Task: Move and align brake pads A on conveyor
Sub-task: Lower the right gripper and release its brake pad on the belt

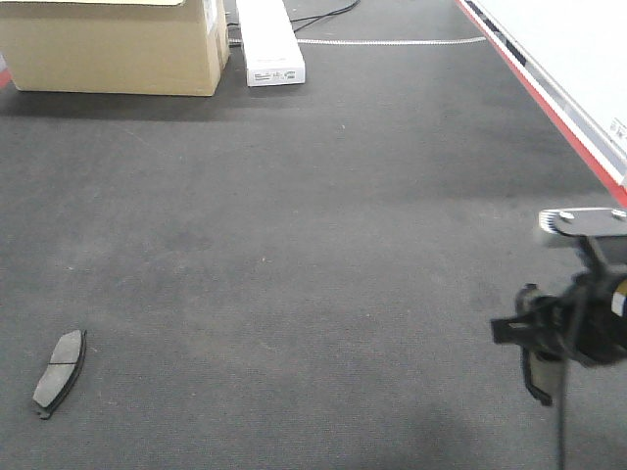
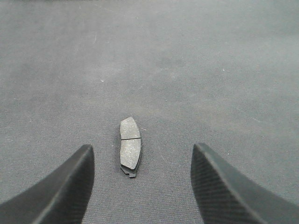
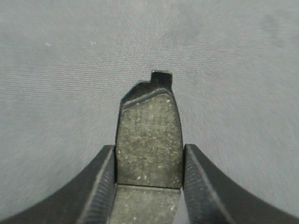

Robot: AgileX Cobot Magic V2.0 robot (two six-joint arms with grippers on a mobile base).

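Bare conveyor point(image 1: 294, 245) all around the flat brake pad point(image 1: 61, 370); cardboard box point(image 1: 118, 49) and white case point(image 1: 270, 41) only at the back.

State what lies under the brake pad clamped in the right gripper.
Only bare conveyor belt shows beneath the brake pad held by the right gripper. The patch directly behind it is hidden.

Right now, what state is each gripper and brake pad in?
left gripper: open, empty.
right gripper: shut on held brake pad.
held brake pad: clamped across its width, tab end protruding.
loose brake pad: flat on the conveyor, grooved face up.
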